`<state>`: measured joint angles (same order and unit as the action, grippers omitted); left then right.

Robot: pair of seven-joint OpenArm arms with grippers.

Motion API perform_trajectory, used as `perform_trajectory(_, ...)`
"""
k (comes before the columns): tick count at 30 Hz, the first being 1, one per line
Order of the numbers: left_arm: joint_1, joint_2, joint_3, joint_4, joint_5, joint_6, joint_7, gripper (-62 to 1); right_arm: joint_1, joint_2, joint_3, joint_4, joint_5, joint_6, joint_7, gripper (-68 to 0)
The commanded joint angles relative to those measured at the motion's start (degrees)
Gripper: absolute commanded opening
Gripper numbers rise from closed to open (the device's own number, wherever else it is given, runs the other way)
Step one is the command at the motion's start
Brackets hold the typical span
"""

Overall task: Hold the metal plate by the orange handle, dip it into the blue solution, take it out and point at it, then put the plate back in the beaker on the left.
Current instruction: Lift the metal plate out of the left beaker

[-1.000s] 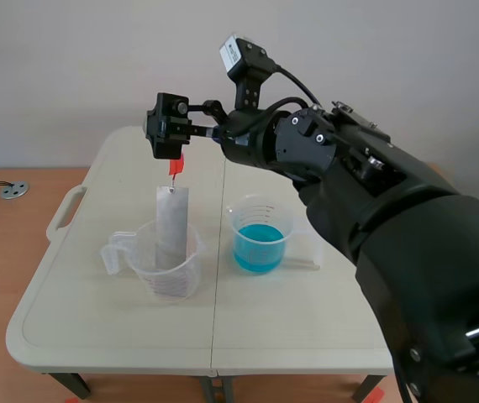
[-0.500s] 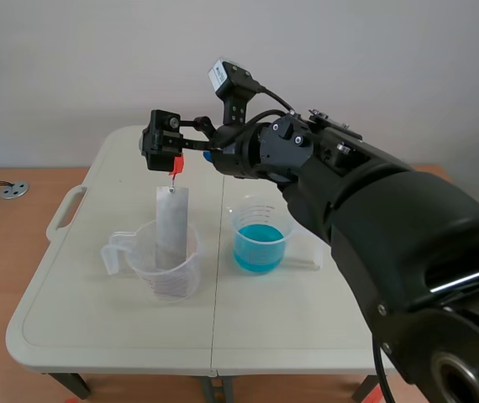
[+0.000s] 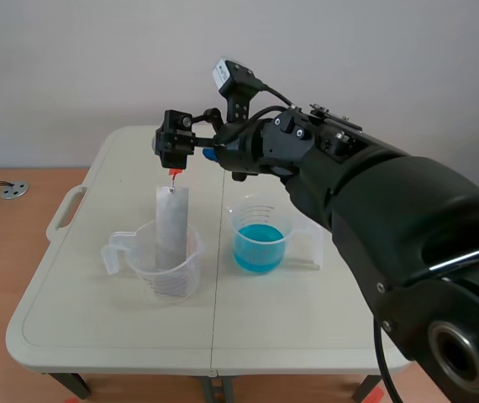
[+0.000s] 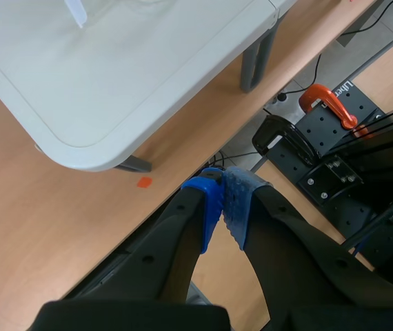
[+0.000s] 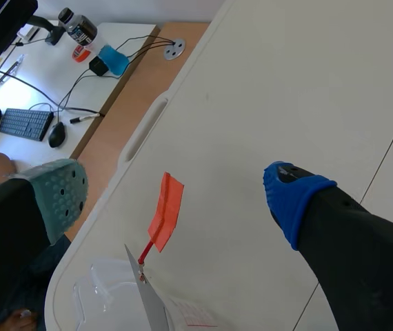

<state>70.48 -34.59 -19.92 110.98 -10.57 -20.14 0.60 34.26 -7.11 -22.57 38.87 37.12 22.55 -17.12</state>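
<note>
Scene view. Item: metal plate [image 3: 171, 227], upright in left beaker [image 3: 168, 273], orange handle [image 3: 175, 172] at its 12 o'clock, presented for grasping. Right gripper [image 3: 175, 151]: spread wide, empty, poised over handle. Blue solution [image 3: 259, 248]: 3 o'clock of beaker. Left gripper [image 4: 223, 200]: closed, empty, off the table.

The metal plate [image 3: 172, 222] looked dull, matt grey — the left beaker [image 3: 171, 277] clear, glossy plastic; the table [image 3: 290, 319] was smooth, matt cream plastic.

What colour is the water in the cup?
The water is bright blue; the scene view shows it best.
</note>
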Motion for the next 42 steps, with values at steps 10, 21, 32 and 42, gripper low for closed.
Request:
perform_trajectory(10,-0.2,0.4,-0.1,0.3,-0.4,-0.1,-0.6,-59.1,2.0,-1.8,0.3,0.9,1.1,1.5,-2.6,-28.3)
perform_trajectory(21,-0.2,0.4,-0.1,0.3,-0.4,-0.1,-0.6,-59.1,2.1,-1.8,0.3,0.9,1.1,1.4,-2.7,-52.1)
perform_trajectory(32,-0.2,0.4,-0.1,0.3,-0.4,-0.1,-0.6,-59.1,2.1,-1.8,0.3,0.9,1.0,1.5,-3.1,-66.2)
perform_trajectory(42,-0.2,0.4,-0.1,0.3,-0.4,-0.1,-0.6,-59.1,2.1,-1.8,0.3,0.9,1.1,9.6,0.3,-66.2)
